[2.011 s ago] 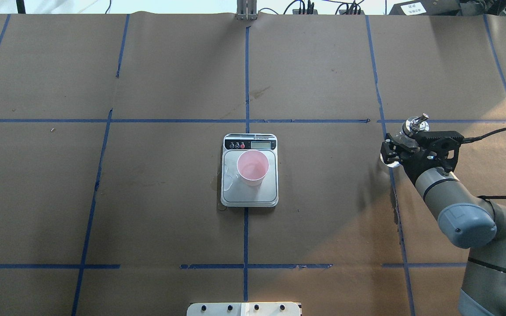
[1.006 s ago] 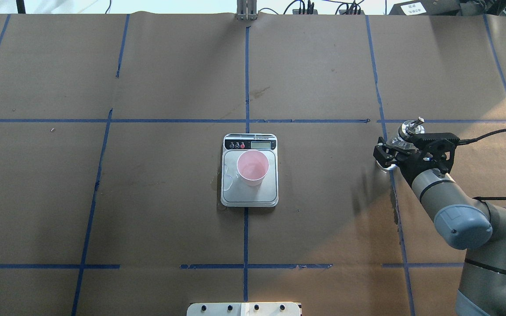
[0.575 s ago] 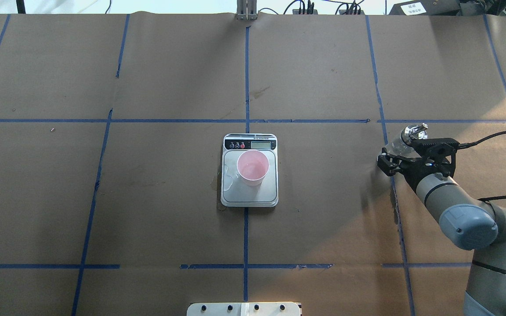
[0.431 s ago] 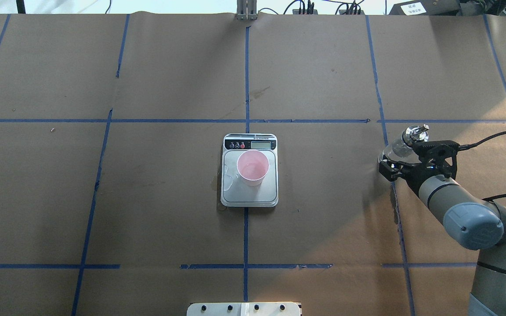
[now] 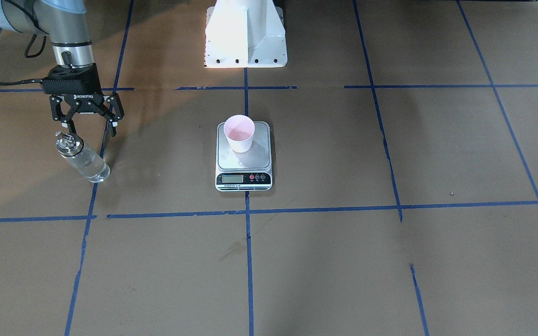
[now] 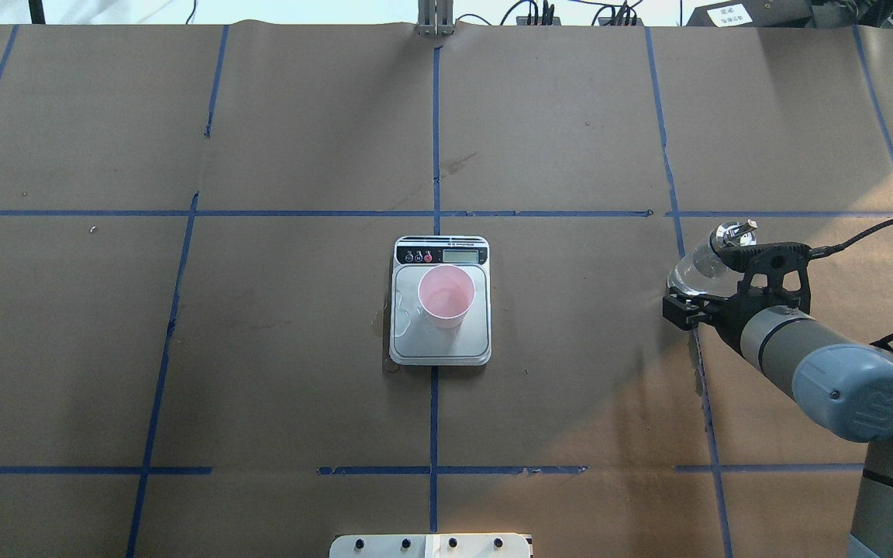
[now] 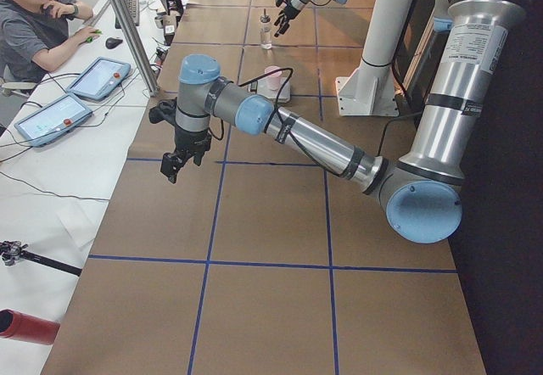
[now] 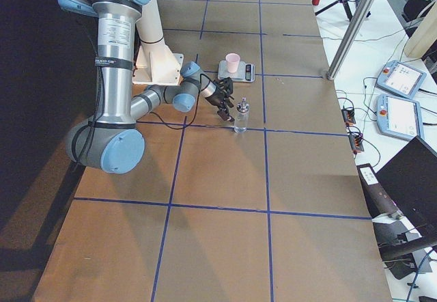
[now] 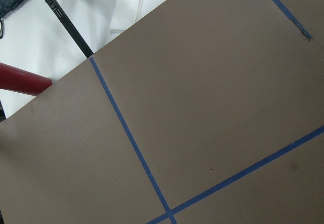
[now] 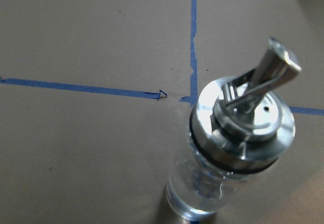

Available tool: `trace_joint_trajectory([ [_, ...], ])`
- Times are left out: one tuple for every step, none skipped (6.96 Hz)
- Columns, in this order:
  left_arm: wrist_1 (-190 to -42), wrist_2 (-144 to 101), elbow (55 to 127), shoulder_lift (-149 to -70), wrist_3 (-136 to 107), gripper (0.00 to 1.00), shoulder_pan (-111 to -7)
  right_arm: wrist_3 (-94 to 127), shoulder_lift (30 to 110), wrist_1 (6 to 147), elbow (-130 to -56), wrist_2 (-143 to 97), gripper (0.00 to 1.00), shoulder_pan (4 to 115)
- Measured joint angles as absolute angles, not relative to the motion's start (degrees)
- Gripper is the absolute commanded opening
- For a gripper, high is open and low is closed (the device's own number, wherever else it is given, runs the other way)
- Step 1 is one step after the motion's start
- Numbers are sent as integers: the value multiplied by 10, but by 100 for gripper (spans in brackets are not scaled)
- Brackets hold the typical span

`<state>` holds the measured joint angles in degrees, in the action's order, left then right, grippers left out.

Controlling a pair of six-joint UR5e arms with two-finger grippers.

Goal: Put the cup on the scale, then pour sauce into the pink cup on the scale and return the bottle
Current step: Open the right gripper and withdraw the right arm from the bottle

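Left claw [image 7: 174,170]: wide open. Cup [image 6: 446,294] sits on scale [image 6: 440,345], table [image 6: 260,349] centre. Bottle [image 5: 82,158] stands upright toward the right edge; my right claw [image 5: 90,129] hangs wide open, empty, just beside it. Glass, judged slick and breakable; I'd grip mid-body, below collar [image 10: 243,127].

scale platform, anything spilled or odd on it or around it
Yes. A small clear puddle lies on the scale platform, left of the cup in the overhead view, and the brown paper beside that edge looks darker, perhaps damp. The cup itself stands upright.
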<state>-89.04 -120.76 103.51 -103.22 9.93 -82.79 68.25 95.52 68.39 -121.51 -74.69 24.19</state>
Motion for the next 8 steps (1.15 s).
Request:
trace_joint_trajectory([
  [-890, -1208, 1035, -1032, 99, 100, -828, 679, 954, 741, -1242, -801, 100, 256],
  [-890, -1208, 1035, -1032, 99, 100, -828, 668, 953, 797, -1265, -851, 100, 269],
  [-890, -1208, 1036, -1032, 99, 100, -828, 645, 951, 868, -1296, -907, 100, 283],
  [-890, -1207, 1038, -1031, 99, 100, -828, 607, 943, 939, -1331, -970, 100, 310],
  [-891, -1207, 1039, -1031, 99, 100, -829, 548, 934, 990, -1354, -1044, 100, 363],
  [-891, -1207, 1040, -1030, 100, 100, -829, 468, 929, 1016, -1361, -1124, 100, 435],
  [-891, -1207, 1040, -1029, 100, 100, -829, 380, 930, 1026, -1354, -1195, 100, 513],
  [-891, -1208, 1039, -1027, 102, 100, -829, 286, 930, 1030, -1329, -1255, 100, 594],
])
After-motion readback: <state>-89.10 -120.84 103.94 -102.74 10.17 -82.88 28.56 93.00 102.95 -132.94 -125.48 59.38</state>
